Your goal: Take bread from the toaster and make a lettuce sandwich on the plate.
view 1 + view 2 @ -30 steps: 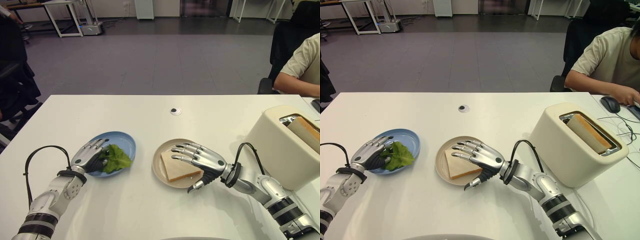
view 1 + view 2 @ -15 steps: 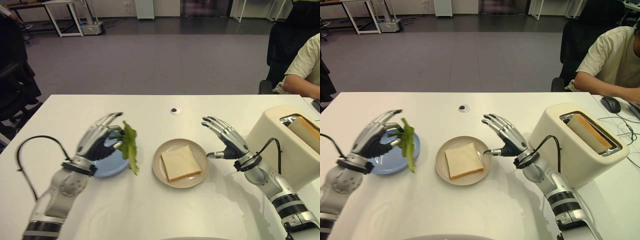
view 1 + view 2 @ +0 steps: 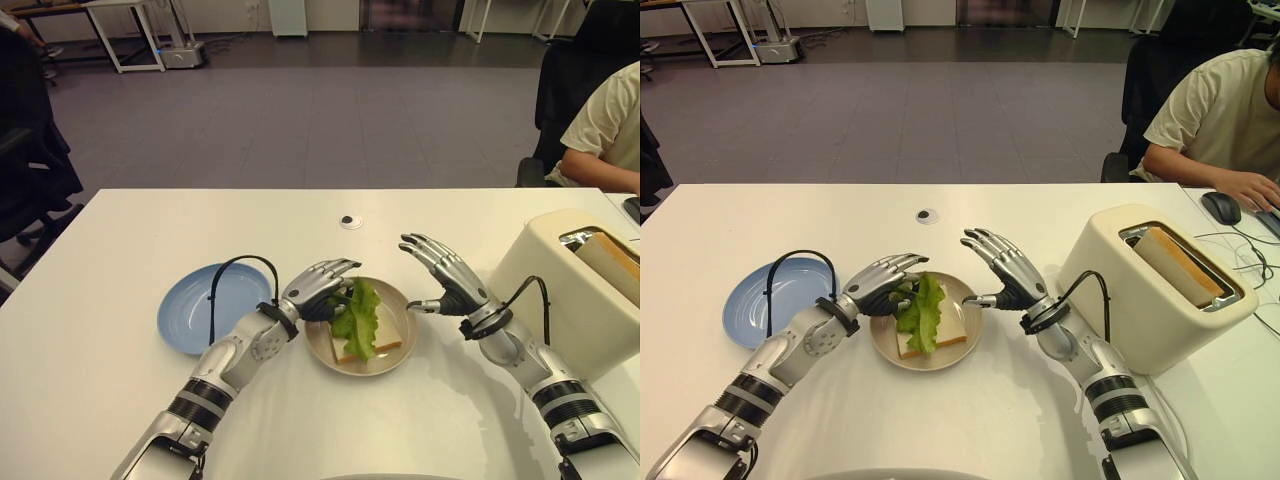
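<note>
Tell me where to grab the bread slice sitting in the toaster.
Pinch the tan bread slice by its exposed top edge, right hand coming down from above, fingers on its broad faces; the cream toaster's slot hides the rest.

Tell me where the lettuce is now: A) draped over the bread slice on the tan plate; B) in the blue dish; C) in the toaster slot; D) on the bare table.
A: the lettuce lies across the bread slice on the plate, its edge held by the left hand.
</note>
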You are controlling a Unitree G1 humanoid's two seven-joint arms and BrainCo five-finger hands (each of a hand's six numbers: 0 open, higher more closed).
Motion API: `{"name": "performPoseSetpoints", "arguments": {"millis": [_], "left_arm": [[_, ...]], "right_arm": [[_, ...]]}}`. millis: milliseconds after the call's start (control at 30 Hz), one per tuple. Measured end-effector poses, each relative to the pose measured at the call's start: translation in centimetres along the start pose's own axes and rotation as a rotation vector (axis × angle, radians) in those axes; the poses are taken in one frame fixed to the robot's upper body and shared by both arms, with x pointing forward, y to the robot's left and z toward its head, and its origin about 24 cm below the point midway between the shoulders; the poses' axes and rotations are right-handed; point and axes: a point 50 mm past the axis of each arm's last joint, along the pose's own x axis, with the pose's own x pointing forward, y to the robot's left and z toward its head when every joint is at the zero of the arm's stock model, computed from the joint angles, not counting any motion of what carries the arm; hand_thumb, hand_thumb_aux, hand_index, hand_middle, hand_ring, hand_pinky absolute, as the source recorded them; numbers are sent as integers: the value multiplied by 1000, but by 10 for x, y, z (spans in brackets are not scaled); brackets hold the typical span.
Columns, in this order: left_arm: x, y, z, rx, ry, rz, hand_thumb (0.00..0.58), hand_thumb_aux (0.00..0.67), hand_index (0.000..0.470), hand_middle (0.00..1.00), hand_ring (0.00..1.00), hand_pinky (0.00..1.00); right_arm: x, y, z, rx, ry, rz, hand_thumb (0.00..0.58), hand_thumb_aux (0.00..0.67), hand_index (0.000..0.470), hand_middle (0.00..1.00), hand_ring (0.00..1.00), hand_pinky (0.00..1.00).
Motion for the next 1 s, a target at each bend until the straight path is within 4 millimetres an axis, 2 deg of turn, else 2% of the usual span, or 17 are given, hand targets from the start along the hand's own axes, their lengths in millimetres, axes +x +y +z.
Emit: {"name": "performPoseSetpoints", "arguments": {"millis": [100, 367, 400, 433, 467, 500, 700, 800, 833, 900, 933, 967, 1000], "left_arm": [[2, -3, 0, 51, 14, -10, 580, 670, 470, 0, 0, 0], [2, 10, -4, 148, 25, 31, 580, 670, 470, 0, 0, 0], [2, 11, -5, 151, 28, 34, 579, 644, 452, 0, 0, 0], [1, 12, -5, 153, 32, 37, 443, 344, 241, 0, 0, 0], [1, 12, -5, 154, 33, 39, 168, 105, 74, 0, 0, 0], [2, 12, -5, 154, 34, 39, 0, 0, 0, 0, 0, 0], [2, 14, -4, 147, 32, 46, 0, 0, 0, 0, 0, 0], [0, 18, -4, 150, 32, 65, 0, 0, 0, 0, 0, 0], [-2, 22, -5, 155, 37, 78, 0, 0, 0, 0, 0, 0], [-6, 29, -7, 157, 41, 98, 0, 0, 0, 0, 0, 0], [-8, 30, -6, 144, 40, 109, 0, 0, 0, 0, 0, 0], [-9, 30, -2, 118, 25, 120, 0, 0, 0, 0, 0, 0], [-10, 30, 0, 105, 16, 127, 0, 0, 0, 0, 0, 0]], "right_arm": [[0, 2, 1, 3, -9, 5, 0, 0, 0, 0, 0, 0], [0, 5, 4, -3, -27, 26, 0, 0, 0, 0, 0, 0], [0, 5, 4, -3, -27, 25, 0, 0, 0, 0, 0, 0], [0, 5, 4, -3, -28, 24, 0, 0, 0, 0, 0, 0], [0, 6, 5, -8, -31, 30, 0, 0, 0, 0, 0, 0], [0, 7, 5, -14, -36, 39, 0, 0, 0, 0, 0, 0], [0, 10, 7, -13, -49, 55, 0, 0, 0, 0, 0, 0], [2, 3, 10, -62, -66, 49, 0, 0, 0, 0, 0, 0], [4, -8, 11, -115, -67, 16, 0, 0, 0, 0, 0, 0], [7, -47, 14, -249, -68, -77, 0, 0, 0, 0, 0, 0], [5, -73, 16, -320, -54, -118, 0, 0, 0, 0, 0, 0], [-1, -108, 16, -406, -15, -155, 0, 0, 0, 0, 0, 0], [-5, -125, 14, -446, 21, -152, 0, 0, 0, 0, 0, 0]]}}
